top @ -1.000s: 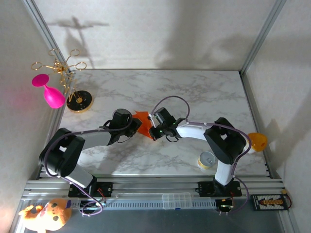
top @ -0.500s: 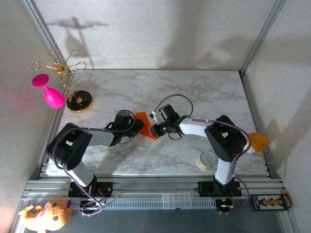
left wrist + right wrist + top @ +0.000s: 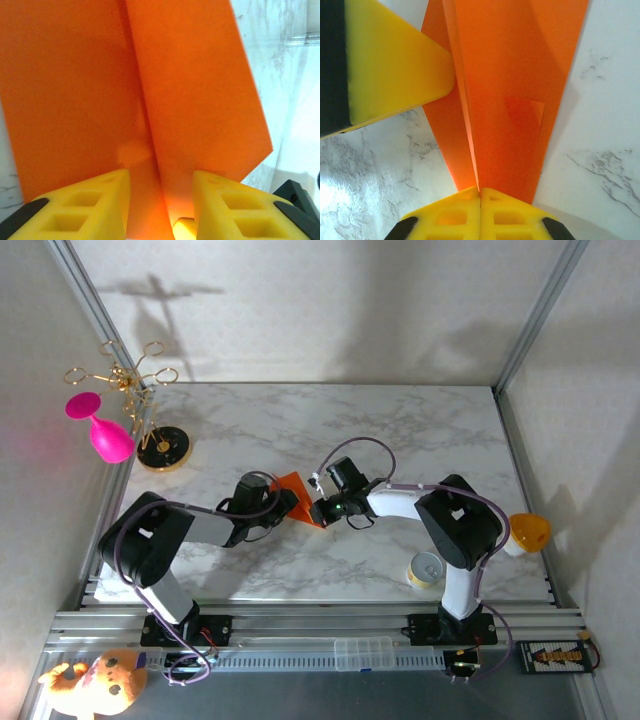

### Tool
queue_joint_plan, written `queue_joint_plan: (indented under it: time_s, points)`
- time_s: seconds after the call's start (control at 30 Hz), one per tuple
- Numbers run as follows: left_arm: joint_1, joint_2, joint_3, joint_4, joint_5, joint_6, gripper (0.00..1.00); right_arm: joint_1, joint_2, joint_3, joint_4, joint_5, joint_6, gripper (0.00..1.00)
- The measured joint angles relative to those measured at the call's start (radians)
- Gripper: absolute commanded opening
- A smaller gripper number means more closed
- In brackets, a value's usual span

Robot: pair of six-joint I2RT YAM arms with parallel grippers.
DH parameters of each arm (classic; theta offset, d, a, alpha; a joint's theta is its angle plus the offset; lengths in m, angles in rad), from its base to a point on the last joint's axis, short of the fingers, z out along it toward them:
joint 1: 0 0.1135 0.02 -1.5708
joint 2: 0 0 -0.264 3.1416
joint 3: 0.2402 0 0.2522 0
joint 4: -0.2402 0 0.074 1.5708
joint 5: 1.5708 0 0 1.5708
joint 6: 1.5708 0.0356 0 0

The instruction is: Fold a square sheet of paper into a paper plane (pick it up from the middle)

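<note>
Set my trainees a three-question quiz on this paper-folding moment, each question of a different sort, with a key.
1. True or false: the right gripper is shut on the folded orange paper.
2. Which thing stands nearest the right arm's base? A) yellow can B) pink goblet C) gold rack
3. Fill the gap: the left gripper is ____, with one finger on each side of the paper's crease.
Key: 1 true; 2 A; 3 open.
</note>
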Motion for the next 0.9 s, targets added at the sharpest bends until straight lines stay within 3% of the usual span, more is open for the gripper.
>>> queue_joint_plan:
  time_s: [0.27, 0.5, 0.9]
  points:
    - [0.000, 0.006, -0.001, 0.034, 0.014, 0.008, 0.48, -0.005, 0.010, 0.004, 0.000, -0.007, -0.007, 0.10]
    - [0.000, 0.015, 0.011, 0.021, 0.017, 0.007, 0.43, -0.005, 0.011, 0.013, -0.006, -0.007, -0.011, 0.13]
    - [0.002, 0.026, 0.087, -0.130, 0.005, -0.036, 0.42, -0.005, -0.039, -0.010, 0.005, 0.037, -0.014, 0.33]
